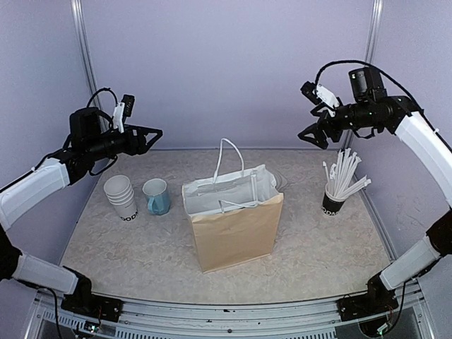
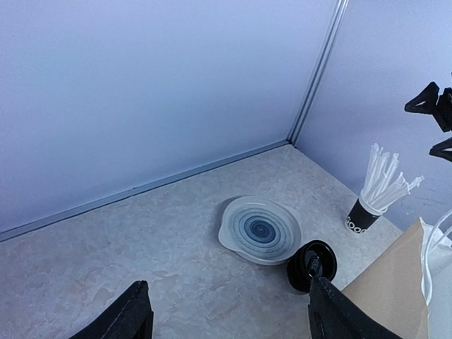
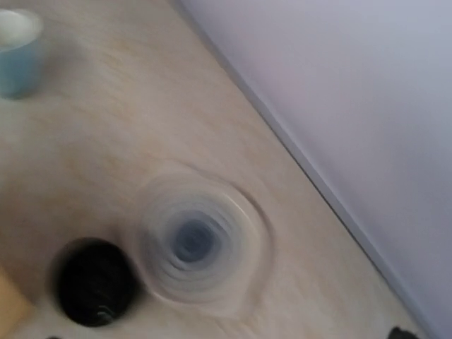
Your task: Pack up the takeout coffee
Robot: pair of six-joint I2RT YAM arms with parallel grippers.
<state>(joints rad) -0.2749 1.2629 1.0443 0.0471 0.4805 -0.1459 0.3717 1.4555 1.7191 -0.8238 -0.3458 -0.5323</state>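
Left arm [image 1: 35, 189], right arm [image 1: 426, 145]: white shells, black joints, looped black cables, black triangular pincer fingers [image 2: 131, 318].

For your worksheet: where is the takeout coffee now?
In the left wrist view, the black-lidded takeout coffee stands left of the paper bag, beside the blue-ringed plate.

Top camera high at near side, 2 wrist cameras closer, sharing plate [image 2: 260, 229] and takeout coffee [image 2: 311, 265]

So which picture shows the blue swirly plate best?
The left wrist view: the plate sits whole and sharp beside the black-lidded cup. The right wrist view shows it blurred. From the top, the paper bag hides nearly all of it.
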